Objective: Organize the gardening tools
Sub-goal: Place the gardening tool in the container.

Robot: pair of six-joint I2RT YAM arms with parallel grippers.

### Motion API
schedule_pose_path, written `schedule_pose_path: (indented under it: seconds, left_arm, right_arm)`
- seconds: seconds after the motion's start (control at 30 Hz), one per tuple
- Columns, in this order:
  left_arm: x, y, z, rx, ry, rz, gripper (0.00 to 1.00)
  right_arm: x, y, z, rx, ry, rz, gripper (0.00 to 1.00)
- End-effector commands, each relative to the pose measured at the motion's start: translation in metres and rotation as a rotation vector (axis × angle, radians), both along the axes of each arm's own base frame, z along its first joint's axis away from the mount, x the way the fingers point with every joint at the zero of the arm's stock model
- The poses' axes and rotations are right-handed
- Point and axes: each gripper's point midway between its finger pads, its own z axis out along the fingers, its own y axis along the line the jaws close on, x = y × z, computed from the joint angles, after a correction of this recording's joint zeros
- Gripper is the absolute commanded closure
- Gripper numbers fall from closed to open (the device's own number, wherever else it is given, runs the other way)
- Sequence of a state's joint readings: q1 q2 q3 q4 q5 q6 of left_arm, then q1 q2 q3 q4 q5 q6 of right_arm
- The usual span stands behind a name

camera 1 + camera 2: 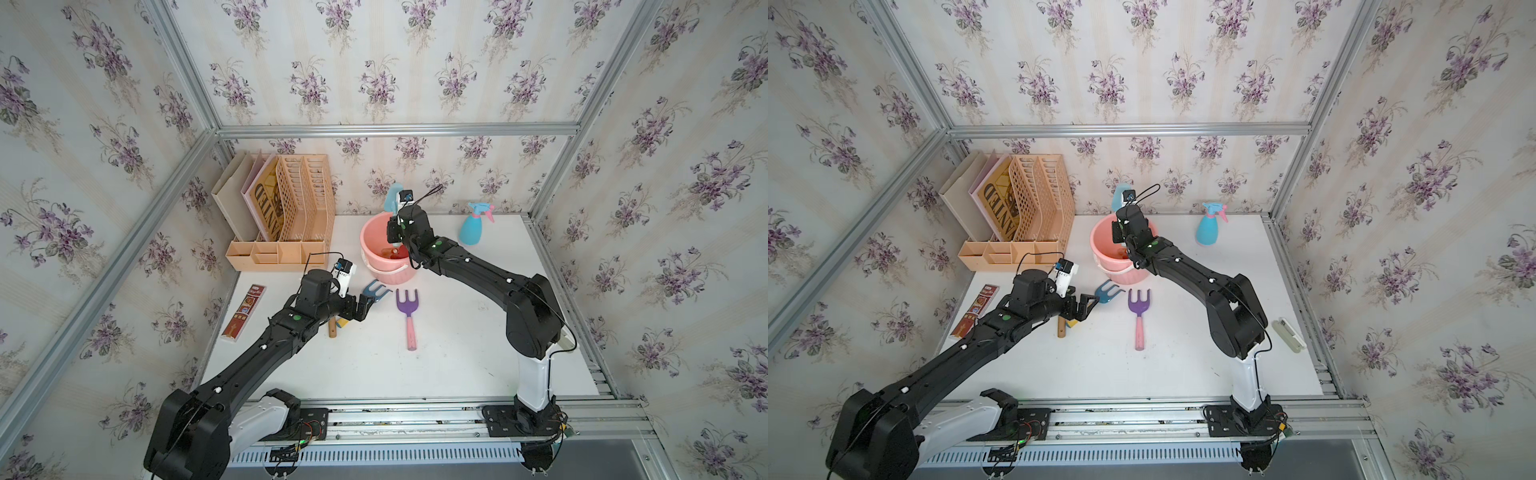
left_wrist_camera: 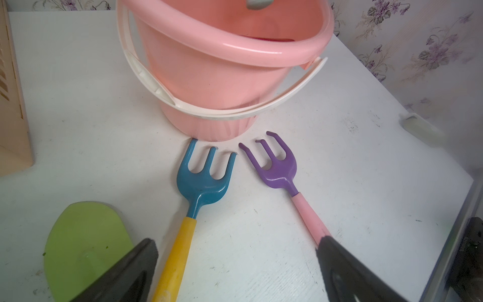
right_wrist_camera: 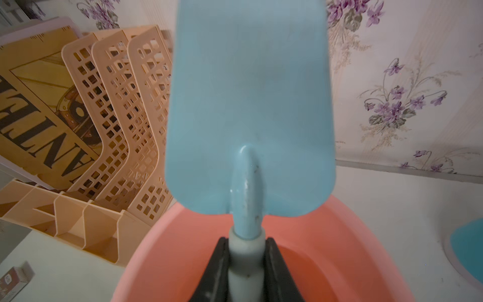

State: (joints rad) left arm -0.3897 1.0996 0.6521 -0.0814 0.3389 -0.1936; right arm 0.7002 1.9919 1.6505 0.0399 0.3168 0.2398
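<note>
flat light-blue trowel (image 3: 248, 104) above round pink bucket (image 3: 366, 230)

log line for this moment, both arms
right gripper: shut on light-blue trowel, blade up, over pink bucket | left gripper: open over blue fork | purple fork, spray bottle: on table

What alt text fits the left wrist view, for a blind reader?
The open left gripper is above the yellow handle of a blue fork lying on the white table. A purple fork lies beside it, a green shovel blade on its other side, the pink bucket just beyond.
</note>
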Motion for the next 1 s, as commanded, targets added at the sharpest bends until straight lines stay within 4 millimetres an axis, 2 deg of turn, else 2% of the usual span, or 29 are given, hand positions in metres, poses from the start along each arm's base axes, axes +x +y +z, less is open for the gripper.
schedule_pose_path:
  seconds: [0.0, 0.23, 0.53, 0.83, 0.9, 0.97]
  left_arm:
    - [0.001, 0.003, 0.002, 0.017, -0.018, 0.01, 0.01]
    - [0.001, 0.004, 0.002, 0.02, -0.019, 0.012, 0.0]
    - [0.0, 0.006, 0.004, 0.03, -0.025, 0.014, 0.01]
    - [0.0, 0.005, 0.002, 0.026, -0.021, 0.015, 0.01]
    - [0.001, 0.006, 0.002, 0.027, -0.022, 0.017, 0.01]
    - [0.001, 0.006, 0.002, 0.029, -0.021, 0.015, 0.01]
  right_arm:
    - [0.008, 0.004, 0.003, 0.04, -0.035, -0.016, 1.0]
    - [0.017, 0.016, -0.033, 0.014, 0.023, -0.005, 1.0]
    - [0.024, 0.011, -0.072, 0.003, 0.097, -0.032, 1.0]
    - [0.026, 0.007, -0.092, -0.011, 0.139, -0.033, 1.0]
    - [0.026, 0.006, -0.093, -0.012, 0.139, -0.033, 0.95]
    - [0.025, 0.006, -0.092, -0.014, 0.137, -0.032, 0.85]
